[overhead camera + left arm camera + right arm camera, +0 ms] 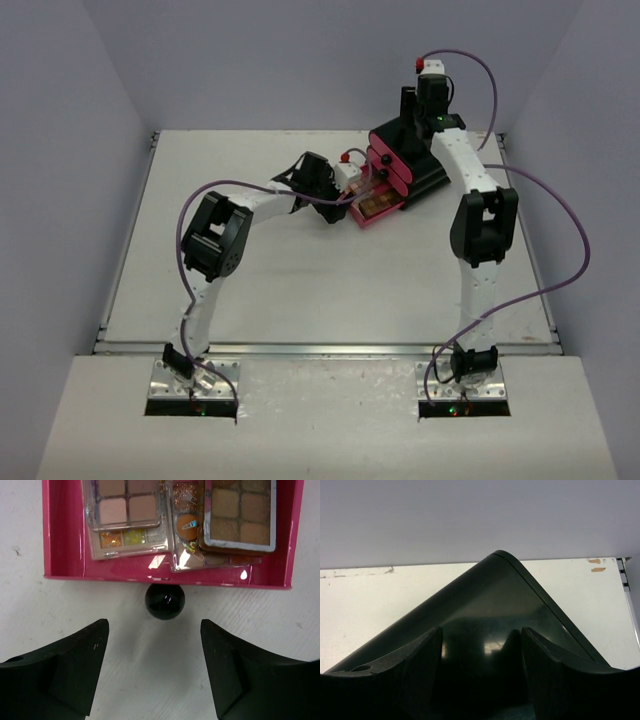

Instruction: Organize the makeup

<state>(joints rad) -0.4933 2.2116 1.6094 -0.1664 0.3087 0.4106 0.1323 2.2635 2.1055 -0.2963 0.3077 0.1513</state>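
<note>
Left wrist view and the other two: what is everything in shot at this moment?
eyeshadow palettes: at least three, tan-pink and brown pans, inside the open drawer.
drawer: one, pink, pulled out at the organizer box's base.
knob: one, black, round, on the drawer's front.
organizer box: one, black with pink drawers, far side of the table.
table: one, white.
arms: two, white and black, bases at the near edge.
left tool: black, open, just short of the knob.
right tool: black, jaws apart at the box's top, grip unclear.
</note>
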